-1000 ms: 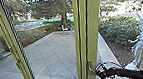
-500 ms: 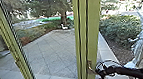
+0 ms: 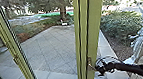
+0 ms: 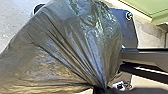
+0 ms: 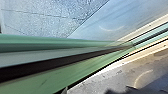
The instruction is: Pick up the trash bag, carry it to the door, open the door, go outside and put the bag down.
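At the handle [image 3: 90, 64] of the green-framed door [image 3: 94, 28], my right gripper [image 3: 98, 70] reaches in from the right in the head view. The right wrist view has the door's green frame [image 5: 62, 72] close by, running slantwise across it. The dark trash bag [image 4: 75, 45] looms large in the left wrist view, its plastic pulled into tight folds toward a gathered neck. At that neck my left gripper [image 4: 100, 89] holds the bag shut in its grasp, its tips hidden by plastic.
Beyond the glass lie a paved yard [image 3: 50, 49], a bush [image 3: 122, 25] and a tree trunk [image 3: 63, 13]. Another green frame post [image 3: 14, 50] stands at the left. A pale shape [image 3: 139, 47] appears at the right; what it is cannot be told.
The head camera has tilted slightly, so the yard sits higher in its view. My right gripper remains beside the handle; no clear swing of the door shows.
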